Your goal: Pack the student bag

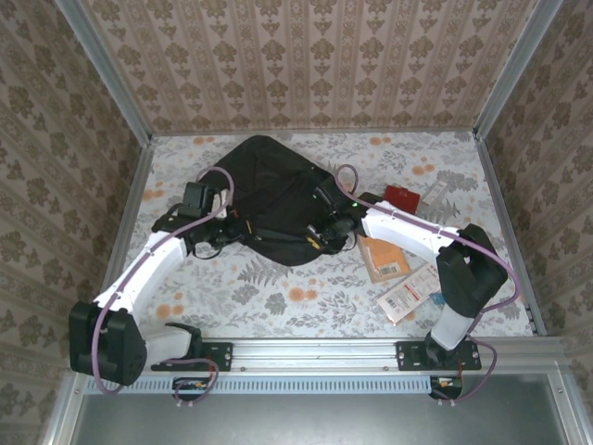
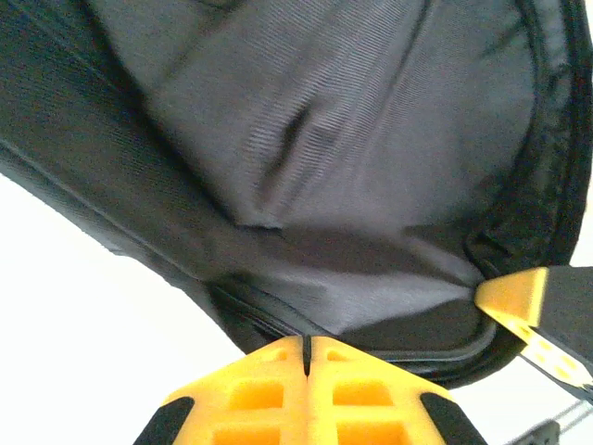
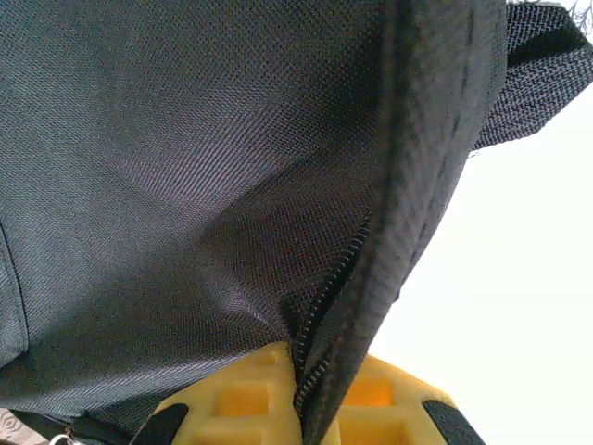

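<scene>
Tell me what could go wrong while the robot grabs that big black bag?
1. The right gripper pinches only the zipper edge of the bag; that thin cloth might slip out.
2. The left gripper is shut at the bag's rim with no cloth seen between its fingers, so it may have missed.
3. The right arm hangs over packets and could knock them.

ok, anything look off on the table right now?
Nothing damaged or spilled. The student bag lies slumped and rumpled mid-table, with the right gripper shut on its zipper edge. The packets beside it lie loosely scattered at odd angles, not yet packed.
</scene>
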Available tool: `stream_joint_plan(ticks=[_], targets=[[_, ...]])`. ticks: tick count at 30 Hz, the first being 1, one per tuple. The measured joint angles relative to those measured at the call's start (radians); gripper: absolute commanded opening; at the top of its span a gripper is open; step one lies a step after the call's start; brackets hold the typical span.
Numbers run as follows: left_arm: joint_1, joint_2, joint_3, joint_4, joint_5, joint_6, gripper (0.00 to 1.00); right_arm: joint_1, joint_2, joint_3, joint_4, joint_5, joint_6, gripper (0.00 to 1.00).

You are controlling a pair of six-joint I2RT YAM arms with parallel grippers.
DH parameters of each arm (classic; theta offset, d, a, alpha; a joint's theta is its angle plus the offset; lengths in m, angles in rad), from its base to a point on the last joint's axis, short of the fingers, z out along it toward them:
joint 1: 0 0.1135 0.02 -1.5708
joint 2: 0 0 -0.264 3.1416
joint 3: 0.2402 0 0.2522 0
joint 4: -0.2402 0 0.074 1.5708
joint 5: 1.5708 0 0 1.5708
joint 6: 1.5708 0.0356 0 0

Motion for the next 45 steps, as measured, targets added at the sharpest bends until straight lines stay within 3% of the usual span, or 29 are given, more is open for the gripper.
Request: stream_joint_plan(ticks=[11,15,19,20,22,24,29,33,37,45], targets=[[0.080,0.012,0.002,-0.042,-0.059,0.012,0.00,0.003,0.016,0.016,-0.020,0.005,-0.060,0.04],[0.080,0.011,0.006,-0.056,-0.082,0.016,0.00,0.015,0.023,0.042,-0.040,0.022,-0.093,0.31],[0.086,0.005,0.007,-0.066,-0.100,0.016,0.00,0.019,0.024,0.073,-0.076,0.057,-0.145,0.52],[0.086,-0.001,0.007,-0.069,-0.105,0.016,0.03,0.019,0.023,0.080,-0.084,0.074,-0.161,0.59],[0.085,-0.025,0.007,-0.087,-0.116,0.021,0.22,0.018,0.014,0.089,-0.105,0.115,-0.201,0.66],[0.085,-0.053,0.011,-0.121,-0.139,0.035,0.39,0.011,-0.011,0.090,-0.126,0.150,-0.244,0.67],[0.026,-0.074,0.112,-0.238,-0.273,0.084,0.54,-0.056,-0.097,0.091,-0.129,0.161,-0.388,0.65],[-0.122,-0.051,0.256,-0.295,-0.410,0.125,0.56,-0.105,-0.100,0.166,-0.135,0.124,-0.544,0.64],[-0.230,0.021,0.346,-0.292,-0.460,0.143,0.56,-0.099,-0.022,0.333,-0.165,0.094,-0.686,0.62],[-0.254,0.153,0.364,-0.275,-0.463,0.151,0.56,-0.090,0.135,0.484,-0.264,0.130,-0.845,0.62]])
